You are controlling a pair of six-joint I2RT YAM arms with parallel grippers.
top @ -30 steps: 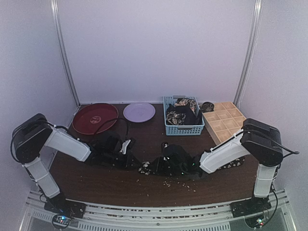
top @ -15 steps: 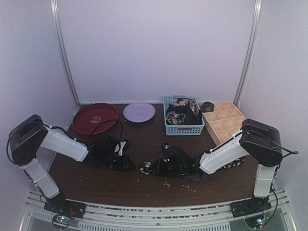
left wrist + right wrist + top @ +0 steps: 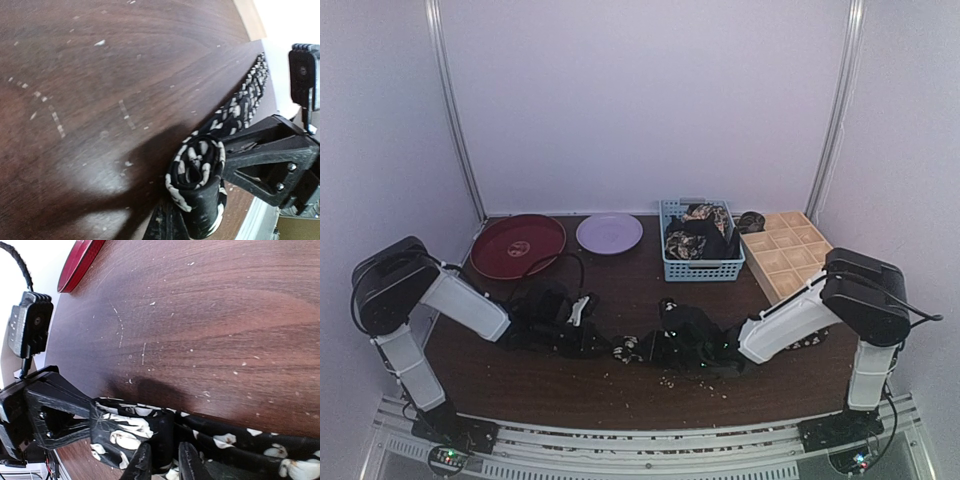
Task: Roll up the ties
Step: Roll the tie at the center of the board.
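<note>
One tie (image 3: 623, 348), black with cream flowers, lies on the table between the arms, its end rolled up. In the left wrist view the roll (image 3: 197, 167) sits on my left gripper (image 3: 192, 215), which is shut on it. My right gripper (image 3: 164, 460) is slightly open around the tie's flat part (image 3: 240, 445) just beside the roll (image 3: 120, 430). The tie's tail trails right under the right arm (image 3: 810, 340). In the top view my left gripper (image 3: 601, 343) and right gripper (image 3: 646, 348) face each other across the roll. More ties (image 3: 698, 238) fill the basket.
A blue mesh basket (image 3: 705, 270) and a wooden gridded tray (image 3: 785, 255) stand at the back right, with a small dark roll (image 3: 752, 220) between them. A red plate (image 3: 517, 245) and a lilac plate (image 3: 609, 233) sit at the back left. Crumbs dot the table.
My left gripper drew back left half a second ago and has come back right against the roll. The right gripper has edged slightly right.
</note>
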